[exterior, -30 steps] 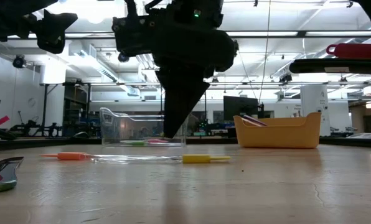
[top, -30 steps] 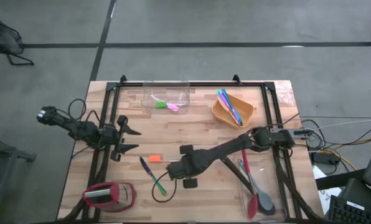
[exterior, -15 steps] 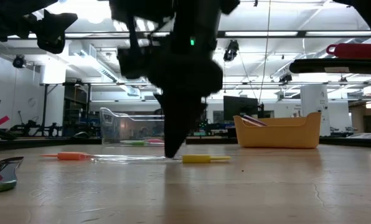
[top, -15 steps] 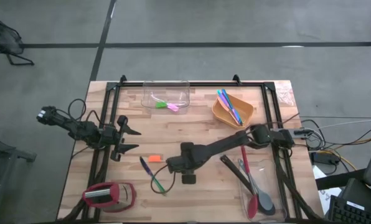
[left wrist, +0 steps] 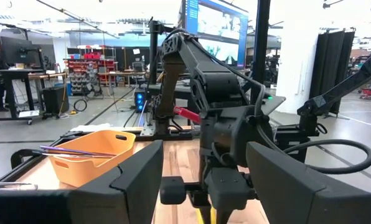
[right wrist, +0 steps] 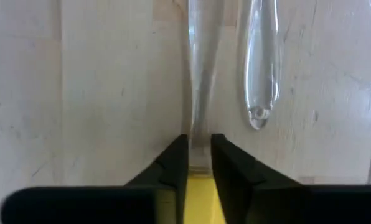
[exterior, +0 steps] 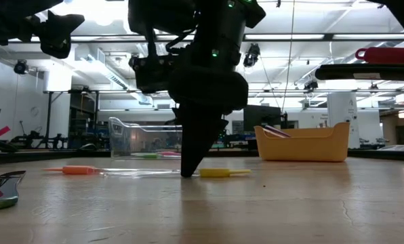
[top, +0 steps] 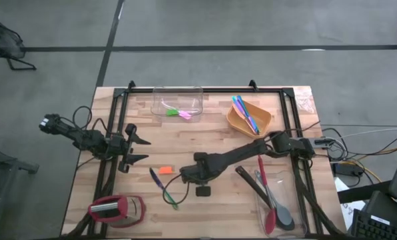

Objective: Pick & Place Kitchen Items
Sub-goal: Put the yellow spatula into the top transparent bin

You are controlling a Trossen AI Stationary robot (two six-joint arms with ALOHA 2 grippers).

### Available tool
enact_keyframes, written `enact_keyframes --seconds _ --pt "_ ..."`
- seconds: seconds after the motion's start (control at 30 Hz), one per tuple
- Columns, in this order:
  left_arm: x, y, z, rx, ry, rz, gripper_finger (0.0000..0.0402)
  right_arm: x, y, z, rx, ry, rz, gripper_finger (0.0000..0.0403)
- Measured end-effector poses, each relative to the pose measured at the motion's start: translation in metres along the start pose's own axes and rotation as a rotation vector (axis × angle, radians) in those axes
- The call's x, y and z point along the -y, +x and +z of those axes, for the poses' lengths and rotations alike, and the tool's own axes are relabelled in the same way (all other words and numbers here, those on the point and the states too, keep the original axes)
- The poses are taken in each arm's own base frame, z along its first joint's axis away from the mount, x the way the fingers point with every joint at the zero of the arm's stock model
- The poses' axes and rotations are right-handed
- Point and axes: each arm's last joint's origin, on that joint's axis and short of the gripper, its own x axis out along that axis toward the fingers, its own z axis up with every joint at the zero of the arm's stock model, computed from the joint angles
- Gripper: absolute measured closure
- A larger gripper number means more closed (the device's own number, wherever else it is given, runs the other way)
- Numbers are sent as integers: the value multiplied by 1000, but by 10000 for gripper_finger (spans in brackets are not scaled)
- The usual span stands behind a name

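Note:
A thin utensil with a clear stem (right wrist: 198,118) and a yellow handle (exterior: 219,173) lies flat on the table's middle. My right gripper (top: 187,175) stands over it, pointing down, its tips (exterior: 187,172) at the tabletop, shut on the utensil where stem meets handle. A second clear utensil (right wrist: 260,74) lies beside it, and an orange-handled piece (exterior: 76,170) lies further toward the table's left edge. My left gripper (top: 137,149) waits open near the left edge. My right gripper pinches the utensil between its two fingers (right wrist: 173,165) at the place where the clear stem joins the yellow handle (right wrist: 198,186). The fingers come from above, pointing down, and lie across the utensil. It lies flat on the table.
A clear tub (top: 178,103) with green and pink pieces and an orange bowl (top: 248,119) of blue and pink cutlery stand at the far edge. Long spoons and a red spatula (top: 268,197) lie near the right edge. A red-and-silver gadget (top: 115,209) sits at the near left corner.
My right gripper has come down from just above the table until its tips reach the tabletop at the yellow-handled utensil, shifting slightly toward the far edge. The utensil has stayed in place.

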Motion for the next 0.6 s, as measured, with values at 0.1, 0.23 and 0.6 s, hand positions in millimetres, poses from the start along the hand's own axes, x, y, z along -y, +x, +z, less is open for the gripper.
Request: enact_keyframes --seconds 0.1,0.23,0.6 --pt "0 0 0 0 0 0 165 -7 0 0 12 -19 27 379" --pt "0 0 0 1 0 0 165 -22 -5 1 29 -73 14 393" --pt "0 0 0 2 -1 0 165 -30 -35 8 -16 -115 -32 395"
